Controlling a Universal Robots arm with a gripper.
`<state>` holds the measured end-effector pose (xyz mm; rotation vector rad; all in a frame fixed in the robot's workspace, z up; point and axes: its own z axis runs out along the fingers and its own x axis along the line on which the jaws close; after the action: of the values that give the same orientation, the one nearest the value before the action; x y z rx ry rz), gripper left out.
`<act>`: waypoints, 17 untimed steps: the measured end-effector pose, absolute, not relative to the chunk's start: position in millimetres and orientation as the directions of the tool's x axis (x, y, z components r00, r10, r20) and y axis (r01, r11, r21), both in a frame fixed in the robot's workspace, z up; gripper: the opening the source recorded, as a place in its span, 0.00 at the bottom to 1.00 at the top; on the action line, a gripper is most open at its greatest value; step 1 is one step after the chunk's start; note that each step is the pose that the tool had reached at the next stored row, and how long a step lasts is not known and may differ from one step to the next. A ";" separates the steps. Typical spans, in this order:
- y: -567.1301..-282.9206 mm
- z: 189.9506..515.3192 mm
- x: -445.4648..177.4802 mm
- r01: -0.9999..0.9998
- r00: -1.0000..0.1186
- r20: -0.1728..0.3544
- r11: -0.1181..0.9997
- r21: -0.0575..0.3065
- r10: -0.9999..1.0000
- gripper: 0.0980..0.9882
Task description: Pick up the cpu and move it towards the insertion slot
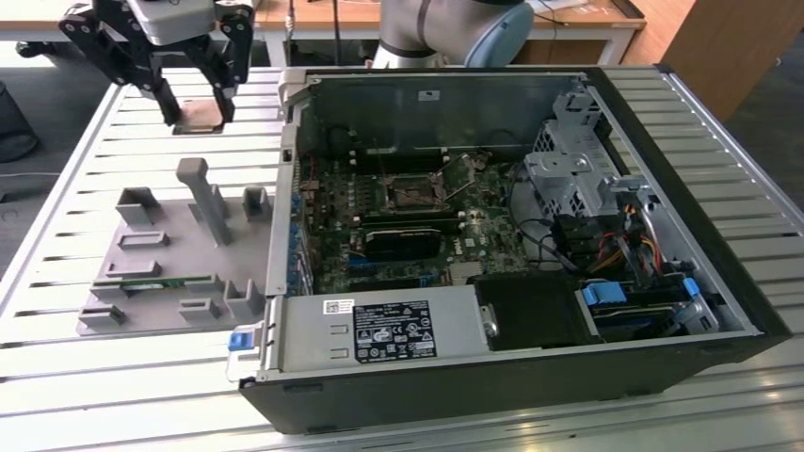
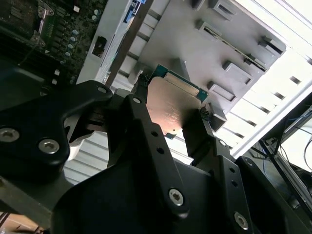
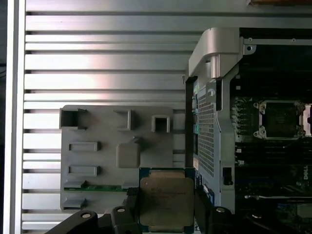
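While the tool [image 1: 198,118] grips the chip [image 3: 166,202] by its edges alone, a jolt could tilt or drop it well short of the socket [image 1: 411,193]

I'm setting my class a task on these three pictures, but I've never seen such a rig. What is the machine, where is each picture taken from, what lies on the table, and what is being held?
The machine is one robot arm ending in a black two-fingered gripper. The exterior view comes from a camera off the arm, looking over a slatted metal table. Both wrist views come from cameras riding on the arm itself. On the table lie a grey tray holding a green memory stick, and beside it an open computer case. The gripper is shut on the cpu, a flat silvery square, held above the table. The insertion slot sits on the board inside the case, apart from the chip.
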<state>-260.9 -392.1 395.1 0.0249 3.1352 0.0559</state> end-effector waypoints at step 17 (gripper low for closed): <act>-392.1 395.1 -241.1 0.016 -1.000 -0.005 0.999 0.036 0.016 0.49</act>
<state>-241.1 -392.1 395.1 0.0249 3.1353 0.0559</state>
